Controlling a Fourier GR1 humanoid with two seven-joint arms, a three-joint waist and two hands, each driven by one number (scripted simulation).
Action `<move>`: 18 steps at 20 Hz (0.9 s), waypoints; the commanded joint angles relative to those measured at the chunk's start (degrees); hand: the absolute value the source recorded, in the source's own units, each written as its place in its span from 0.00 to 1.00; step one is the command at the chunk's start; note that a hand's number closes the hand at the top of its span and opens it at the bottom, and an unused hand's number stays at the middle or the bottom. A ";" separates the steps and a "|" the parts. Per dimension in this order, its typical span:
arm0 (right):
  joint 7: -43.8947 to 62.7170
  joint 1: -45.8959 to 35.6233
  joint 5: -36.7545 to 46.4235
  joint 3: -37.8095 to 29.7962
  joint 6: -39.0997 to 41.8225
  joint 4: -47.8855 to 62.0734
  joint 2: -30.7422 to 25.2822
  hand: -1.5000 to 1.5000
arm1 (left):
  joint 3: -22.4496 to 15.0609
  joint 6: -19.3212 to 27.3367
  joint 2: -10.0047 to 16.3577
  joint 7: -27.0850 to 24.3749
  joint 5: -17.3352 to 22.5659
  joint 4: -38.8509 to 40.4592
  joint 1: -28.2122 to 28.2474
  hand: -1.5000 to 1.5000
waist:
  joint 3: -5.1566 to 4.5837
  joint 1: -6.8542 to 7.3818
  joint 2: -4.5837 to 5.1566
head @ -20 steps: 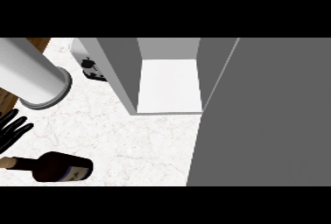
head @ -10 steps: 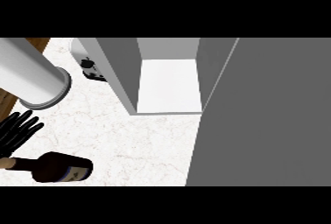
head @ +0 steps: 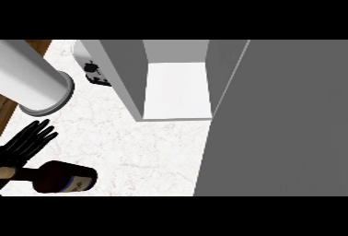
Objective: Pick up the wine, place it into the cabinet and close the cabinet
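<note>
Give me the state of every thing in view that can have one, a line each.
wine bottle: standing upright on the counter, not held.
left hand: open, fingers straight, by the bottle's neck.
cabinet: open, no wine inside.
right hand: not in view.

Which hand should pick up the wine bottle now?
Left. The left hand is open, fingers straight, just beside the wine bottle, which stands upright on the counter at the view's lower left. The right hand is not in view.
</note>
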 commanded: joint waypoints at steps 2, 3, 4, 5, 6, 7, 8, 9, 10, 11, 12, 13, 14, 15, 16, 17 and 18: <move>2.70 3.06 6.91 3.09 -1.04 -10.98 -2.45 0.00 | 0.74 -1.92 -0.99 -8.92 -9.86 5.31 -2.79 0.00 | -0.05 -0.53 -0.02; 2.54 2.99 5.95 2.10 -0.56 -10.79 -3.32 0.00 | -0.09 -2.14 -1.88 -10.64 -11.24 5.57 -2.27 0.00 | -0.02 -0.20 0.04; 1.97 4.07 5.32 1.71 -0.77 -10.84 -3.87 0.00 | -0.37 -1.48 -2.28 -12.84 -13.74 5.87 -2.12 0.00 | -0.01 -0.22 0.07; 3.08 0.57 5.92 0.92 -1.49 -9.26 -2.66 0.00 | 0.27 -1.14 -0.68 -14.68 -14.88 7.93 -3.12 0.00 | -0.08 -0.11 0.13; 4.86 -0.92 5.33 -0.24 -1.72 -8.60 -2.52 0.00 | 0.41 -1.09 1.32 -16.10 -15.83 10.33 -4.75 0.00 | -0.08 -0.01 0.20; 5.21 -2.27 6.06 0.13 -2.09 -7.71 -2.21 0.00 | -0.79 -1.46 0.40 -18.16 -17.24 10.12 -3.43 0.00 | -0.11 0.09 0.16; 3.89 -0.45 5.91 0.87 -1.61 -9.70 -3.63 0.00 | -1.78 -2.13 -0.45 -18.47 -17.06 9.46 -1.03 0.00 | -0.06 0.04 0.02; 4.90 -0.39 8.00 1.83 -2.82 -9.37 -3.51 0.00 | -2.44 -1.32 -0.65 -17.48 -16.31 10.47 -2.32 0.00 | -0.05 -0.11 -0.06; 3.10 1.40 7.35 4.45 -2.88 -9.38 -3.59 0.00 | -3.51 0.58 -1.90 -19.30 -18.39 11.10 -3.29 0.00 | -0.06 -0.50 -0.08; 4.87 -0.85 5.28 -0.05 -2.84 -9.80 -4.24 0.00 | -2.68 -3.08 1.75 -20.60 -17.71 13.70 -1.82 0.00 | -0.08 -0.15 0.06; 5.46 -0.84 4.25 -0.25 -2.87 -10.50 -4.62 0.00 | -4.39 -2.36 -0.20 -21.28 -18.48 13.40 -1.14 0.00 | -0.09 -0.26 0.00; 3.92 -1.09 3.42 -1.41 -2.09 -9.48 -5.27 0.00 | -4.01 -1.71 1.49 -19.06 -17.10 18.05 -5.24 0.00 | -0.02 -0.38 0.18; 3.17 1.86 5.01 1.14 -2.93 -11.05 -5.92 0.00 | -5.57 -1.96 0.32 -21.52 -19.24 16.17 -1.60 0.00 | -0.05 -0.73 -0.07; 2.62 1.18 3.49 0.44 -2.34 -10.28 -6.32 0.00 | -4.63 -4.11 2.94 -22.98 -18.09 19.26 -2.00 0.00 | -0.08 -0.67 0.05; -0.49 0.30 5.66 2.74 -3.84 -5.36 -3.58 0.00 | -6.32 -4.58 2.85 -22.75 -18.52 18.02 -1.28 0.00 | 0.01 0.27 0.05; 0.51 -0.95 2.77 -0.97 -3.04 -6.42 -4.73 0.00 | -7.58 -2.50 1.41 -23.61 -19.81 20.00 -2.64 0.00 | -0.03 0.05 0.21; 2.32 0.97 4.13 0.27 -3.07 -9.50 -6.52 0.00 | -7.18 -1.81 2.41 -22.38 -18.79 21.88 -5.09 0.00 | -0.05 -0.73 0.06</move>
